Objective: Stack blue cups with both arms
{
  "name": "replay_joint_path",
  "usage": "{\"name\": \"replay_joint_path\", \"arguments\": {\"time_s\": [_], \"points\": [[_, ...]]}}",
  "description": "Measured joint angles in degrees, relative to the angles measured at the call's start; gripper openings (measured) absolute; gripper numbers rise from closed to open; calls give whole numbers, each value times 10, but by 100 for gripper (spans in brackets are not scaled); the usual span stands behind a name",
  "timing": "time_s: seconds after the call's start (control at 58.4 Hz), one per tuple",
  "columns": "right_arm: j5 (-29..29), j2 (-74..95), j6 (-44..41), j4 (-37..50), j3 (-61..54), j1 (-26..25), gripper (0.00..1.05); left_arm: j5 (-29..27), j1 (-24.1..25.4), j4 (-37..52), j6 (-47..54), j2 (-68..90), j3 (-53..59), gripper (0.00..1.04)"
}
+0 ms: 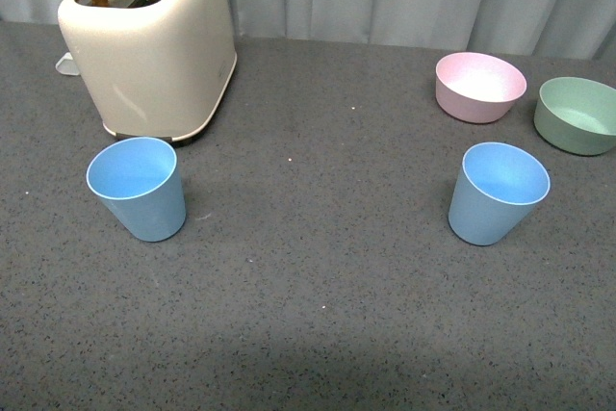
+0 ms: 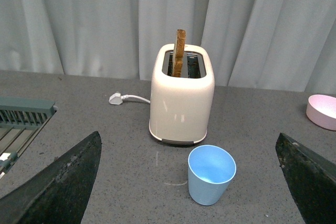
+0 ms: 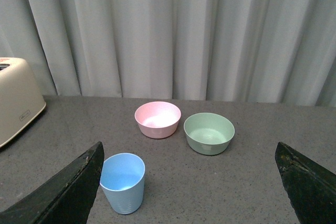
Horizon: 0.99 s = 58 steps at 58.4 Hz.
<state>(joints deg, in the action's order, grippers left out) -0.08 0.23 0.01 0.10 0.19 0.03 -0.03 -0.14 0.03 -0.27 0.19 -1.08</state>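
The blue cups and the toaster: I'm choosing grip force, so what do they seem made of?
The left blue cup and right blue cup look like matte plastic: even pale colour, thin rims, no glare. The toaster has a cream shell with satin sheen and soft highlights; plastic or painted metal, I cannot tell.

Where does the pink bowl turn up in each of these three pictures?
Front view: pink bowl far back on the right, beside the green bowl.
Left wrist view: pink bowl partly cut off at the picture's edge.
Right wrist view: pink bowl mid-picture, beside the green bowl, beyond a blue cup.
Shared landmark: the cream toaster, seen in all three.
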Motion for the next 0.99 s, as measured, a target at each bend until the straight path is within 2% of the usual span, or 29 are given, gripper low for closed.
{"name": "replay_joint_path", "arguments": {"time_s": [0.634, 0.651, 0.719, 0.754, 0.822, 0.994], "points": [[0, 0, 0, 0, 0, 0, 95, 0, 0, 0, 0, 0, 0, 98], [0, 0, 0, 0, 0, 0, 95, -5, -1, -1, -1, 1, 0, 98], [0, 0, 0, 0, 0, 0, 95, -104, -20, -71, -26, 53, -28, 98], [0, 0, 0, 0, 0, 0, 95, -131, -18, -76, -37, 93, -37, 98], [0, 0, 0, 0, 0, 0, 95, -132, 2, -49, -57, 173, -47, 98], [0, 0, 0, 0, 0, 0, 95, -76, 33, 98, -78, 406, -111, 98]]}}
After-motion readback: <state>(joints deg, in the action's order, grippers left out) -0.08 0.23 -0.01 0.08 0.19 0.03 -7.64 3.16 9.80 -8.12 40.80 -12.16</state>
